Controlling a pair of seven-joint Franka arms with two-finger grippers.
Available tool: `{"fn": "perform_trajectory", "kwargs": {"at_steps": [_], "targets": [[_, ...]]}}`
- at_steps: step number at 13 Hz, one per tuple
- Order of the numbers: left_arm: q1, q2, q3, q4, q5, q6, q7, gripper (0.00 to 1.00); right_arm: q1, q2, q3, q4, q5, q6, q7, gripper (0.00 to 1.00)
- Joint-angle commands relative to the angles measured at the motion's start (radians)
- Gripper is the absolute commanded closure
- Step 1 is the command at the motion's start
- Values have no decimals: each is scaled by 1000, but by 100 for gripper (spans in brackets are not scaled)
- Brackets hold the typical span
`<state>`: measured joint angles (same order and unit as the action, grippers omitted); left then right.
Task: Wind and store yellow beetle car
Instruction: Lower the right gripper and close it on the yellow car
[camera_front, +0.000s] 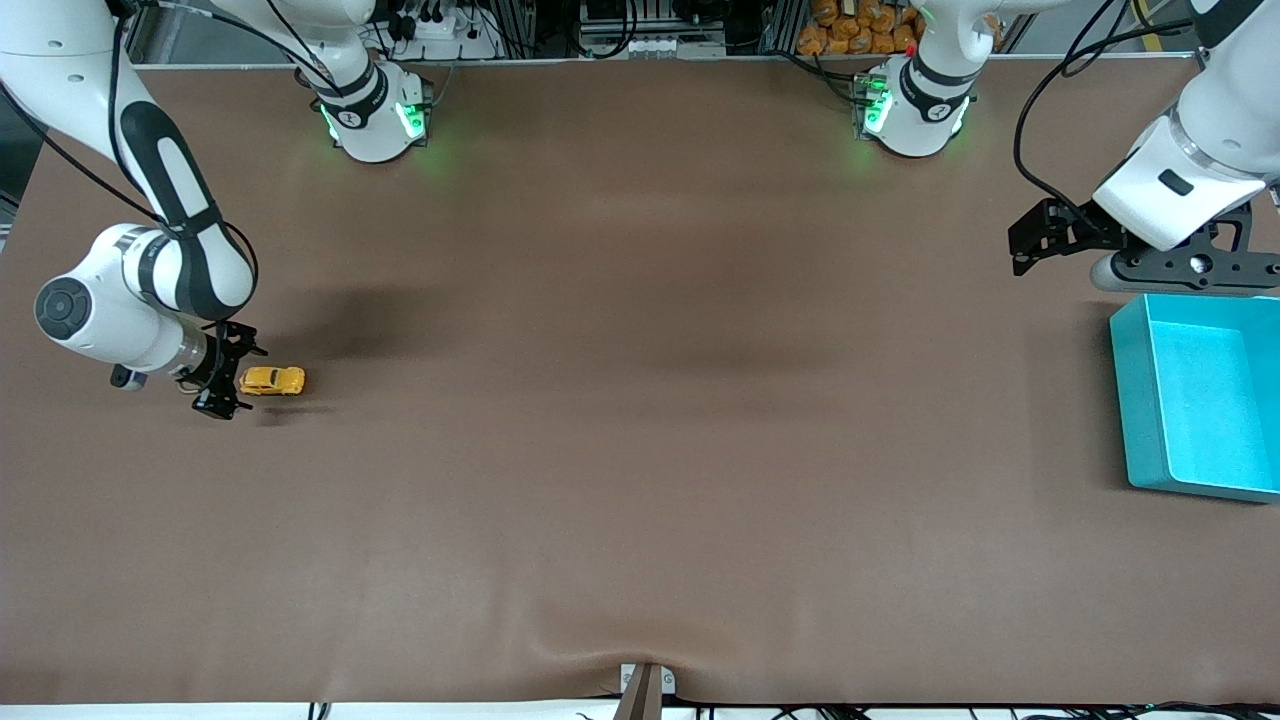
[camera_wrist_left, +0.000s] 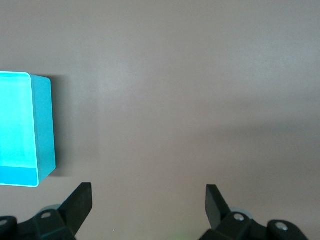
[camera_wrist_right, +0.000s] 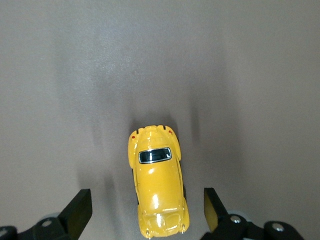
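Note:
The yellow beetle car (camera_front: 272, 380) sits on the brown table near the right arm's end. In the right wrist view the car (camera_wrist_right: 157, 182) lies lengthwise between my right gripper's (camera_wrist_right: 146, 207) open fingers (camera_wrist_right: 80, 210), with a gap on each side and no contact. In the front view the right gripper (camera_front: 222, 385) is low at one end of the car. My left gripper (camera_front: 1035, 240) is open and empty, over bare table beside the teal bin (camera_front: 1140, 400). In the left wrist view the left gripper (camera_wrist_left: 149, 200) is open, and the bin (camera_wrist_left: 44, 130) shows to one side.
The teal bin stands at the left arm's end of the table, and the part of its inside that shows is empty. The brown mat (camera_front: 640, 400) covers the table and has a small ripple at the front edge (camera_front: 645, 665).

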<state>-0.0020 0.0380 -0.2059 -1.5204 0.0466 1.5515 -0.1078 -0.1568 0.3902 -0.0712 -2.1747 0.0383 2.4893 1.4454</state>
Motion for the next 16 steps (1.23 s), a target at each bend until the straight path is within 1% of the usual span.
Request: {"fn": "perform_trajectory", "kwargs": {"at_steps": [1, 4, 5, 6, 10, 11, 12, 13, 14, 16], "targets": [[2, -3, -1, 8, 6, 4, 19, 0, -3, 4, 8, -16, -21, 28, 33, 6], [3, -3, -1, 8, 7, 4, 19, 0, 0, 7, 8, -16, -23, 26, 30, 20], [3, -3, -1, 6, 7, 4, 19, 0, 0, 10, 8, -16, -25, 26, 26, 21], [2, -3, -1, 6, 7, 4, 19, 0, 0, 10, 8, -16, -29, 26, 26, 24], [5, -3, -1, 6, 7, 4, 20, 0, 0, 9, 8, -24, -34, 26, 24, 33], [5, -3, -1, 6, 7, 4, 20, 0, 0, 9, 8, -25, -35, 25, 24, 40], [4, -3, -1, 6, 7, 4, 19, 0, 0, 9, 8, -25, -35, 26, 24, 41], [5, -3, -1, 6, 7, 4, 19, 0, 0, 9, 8, -27, -37, 26, 23, 51], [5, -3, -1, 6, 7, 4, 20, 0, 2, 9, 8, -28, -37, 26, 21, 67], [7, -3, -1, 6, 7, 4, 20, 0, 8, 9, 8, -28, -38, 25, 21, 68]]}}
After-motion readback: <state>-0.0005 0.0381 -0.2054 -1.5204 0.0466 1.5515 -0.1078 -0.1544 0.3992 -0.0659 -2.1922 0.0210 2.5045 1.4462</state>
